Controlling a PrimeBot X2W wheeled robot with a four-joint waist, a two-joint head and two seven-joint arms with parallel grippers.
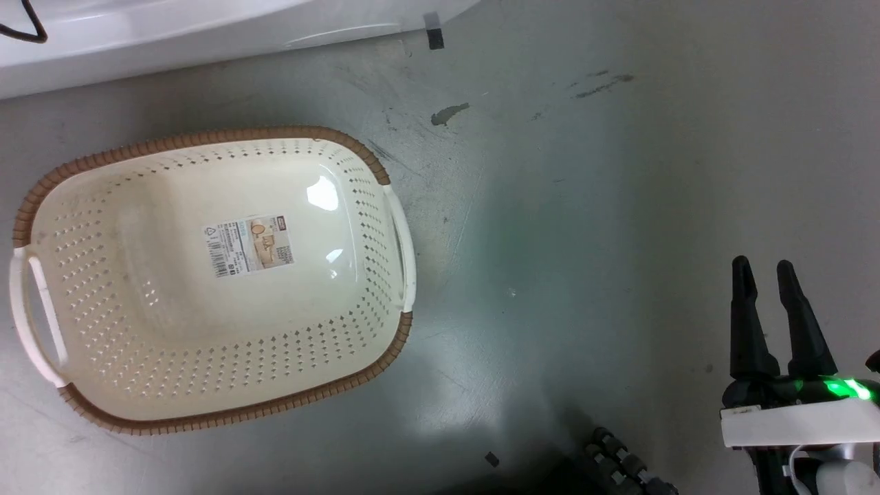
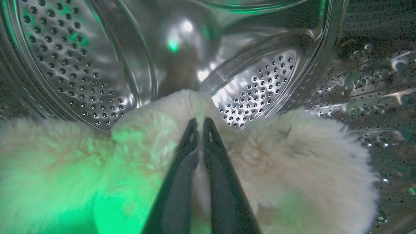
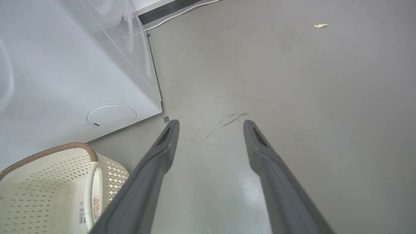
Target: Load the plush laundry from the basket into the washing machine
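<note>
Inside the washing machine's perforated steel drum (image 2: 81, 65), my left gripper (image 2: 200, 123) is shut on the fluffy cream plush laundry (image 2: 292, 169), pinching a fold of its fur between the dark fingers. The plush bulges on both sides of the fingers, tinted green at the left. The cream basket (image 1: 124, 344) with its brown rim sits on the floor with nothing in it, a label on its bottom; its corner appears as the basket (image 3: 39, 188) in the right wrist view. My right gripper (image 1: 762, 265) hangs open over bare floor at the lower right, and the right gripper (image 3: 209, 123) holds nothing.
The washing machine's white front (image 1: 172, 34) runs along the top left, and its white body (image 3: 65, 71) with a round lower cover stands just behind the basket. Grey floor (image 1: 584, 206) stretches to the right, with a few scuff marks and a small scrap (image 3: 320, 25).
</note>
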